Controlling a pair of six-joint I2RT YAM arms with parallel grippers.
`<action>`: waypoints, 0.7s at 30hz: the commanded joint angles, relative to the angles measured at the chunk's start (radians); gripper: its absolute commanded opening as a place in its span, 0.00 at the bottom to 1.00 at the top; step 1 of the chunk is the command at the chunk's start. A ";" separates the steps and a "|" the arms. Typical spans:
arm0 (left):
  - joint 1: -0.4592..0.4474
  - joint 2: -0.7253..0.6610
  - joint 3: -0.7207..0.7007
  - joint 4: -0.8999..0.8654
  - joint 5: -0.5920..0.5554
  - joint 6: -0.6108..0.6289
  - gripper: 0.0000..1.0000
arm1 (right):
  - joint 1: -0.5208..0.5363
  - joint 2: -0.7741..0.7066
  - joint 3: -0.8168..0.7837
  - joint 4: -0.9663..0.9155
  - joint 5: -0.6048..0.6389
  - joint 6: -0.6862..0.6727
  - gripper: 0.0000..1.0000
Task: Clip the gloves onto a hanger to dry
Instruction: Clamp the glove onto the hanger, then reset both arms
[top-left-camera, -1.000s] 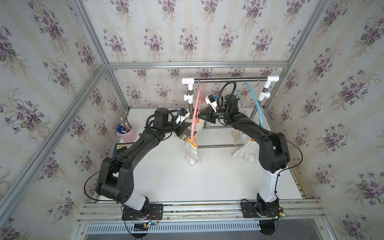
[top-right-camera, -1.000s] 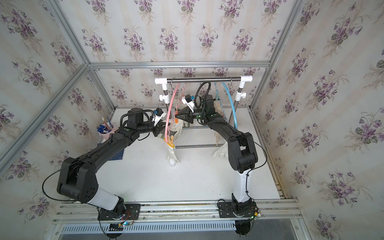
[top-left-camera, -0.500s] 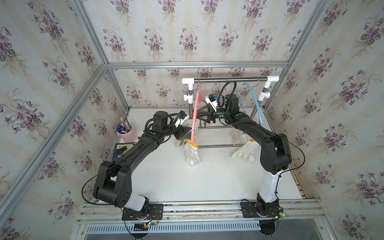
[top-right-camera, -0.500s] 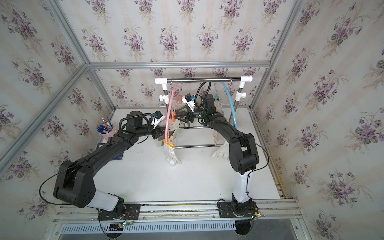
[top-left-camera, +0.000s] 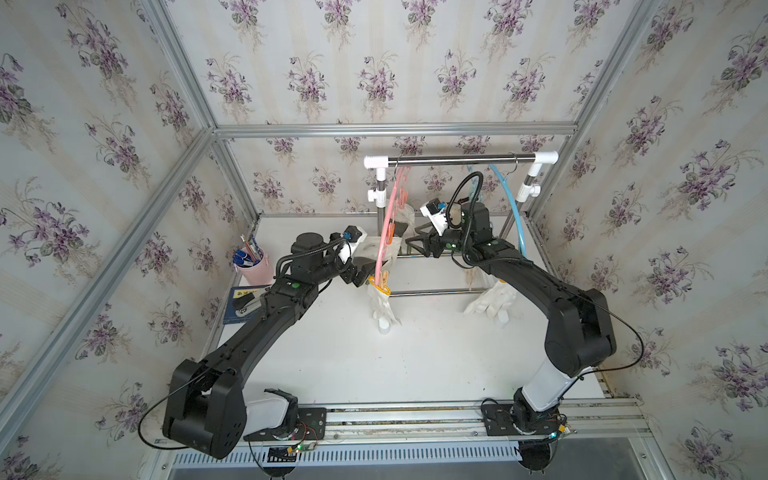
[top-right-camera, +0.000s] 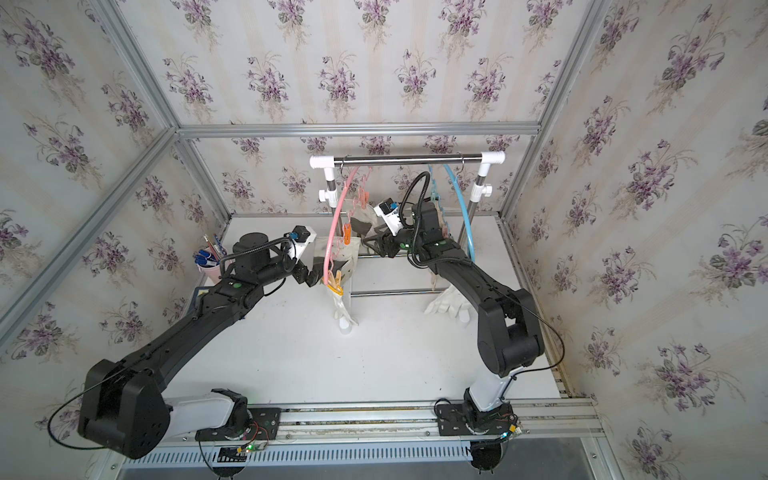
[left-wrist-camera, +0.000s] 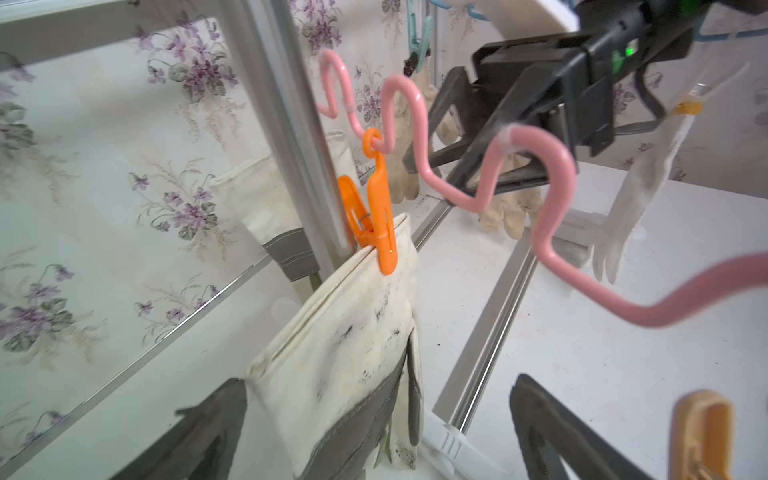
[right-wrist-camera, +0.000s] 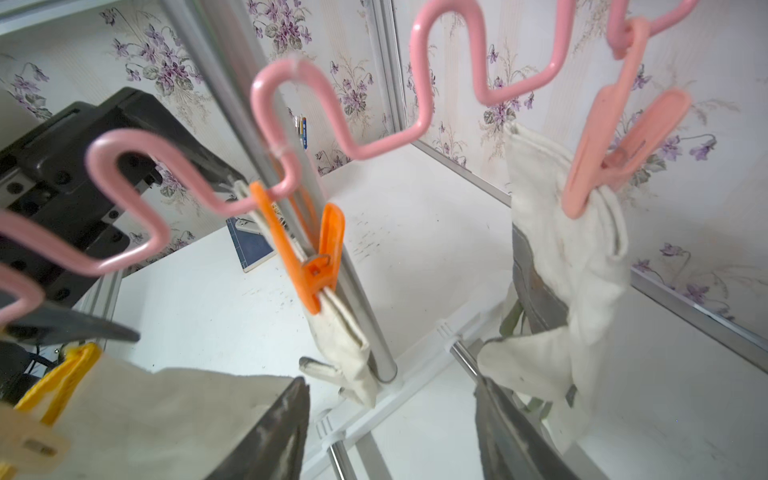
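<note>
1. At the back of the white desk (top-left-camera: 374, 365), a steel rail (top-left-camera: 457, 158) carries a pink hanger (top-left-camera: 388, 232) and a blue hanger (top-left-camera: 513, 216). Open desk surface runs from the rack's foot to the arm bases. A pen cup (top-left-camera: 253, 268) sits by the left edge.
2. The pink hanger is smooth, wavy coated wire, with plastic clips hanging from its dips.
   - An orange clip (left-wrist-camera: 376, 216) pinches the cuff of a smudged, off-white canvas glove (left-wrist-camera: 345, 332) with a grey patch.
   - A pink clip (right-wrist-camera: 615, 158) holds a second canvas glove (right-wrist-camera: 561, 249).
   - A white knitted glove (top-left-camera: 380, 299) dangles from the hanger's near end.
   - Pale gloves (top-left-camera: 494, 297) hang under the blue hanger.
3. The left gripper (left-wrist-camera: 376, 384) stands wide, and the canvas glove hangs between its jaws. Whether a finger touches the glove I cannot tell. The right gripper (right-wrist-camera: 390, 378), across the pink hanger, also has its jaws apart and grips nothing.
</note>
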 joint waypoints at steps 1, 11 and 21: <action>0.005 -0.087 -0.055 0.062 -0.178 -0.050 1.00 | 0.012 -0.088 -0.056 -0.009 0.063 -0.032 0.64; 0.022 -0.403 -0.159 -0.135 -0.662 -0.101 1.00 | 0.026 -0.492 -0.185 -0.077 0.190 -0.046 0.63; 0.057 -0.513 -0.176 -0.229 -0.685 -0.226 1.00 | -0.038 -0.762 -0.194 -0.155 0.828 0.017 0.58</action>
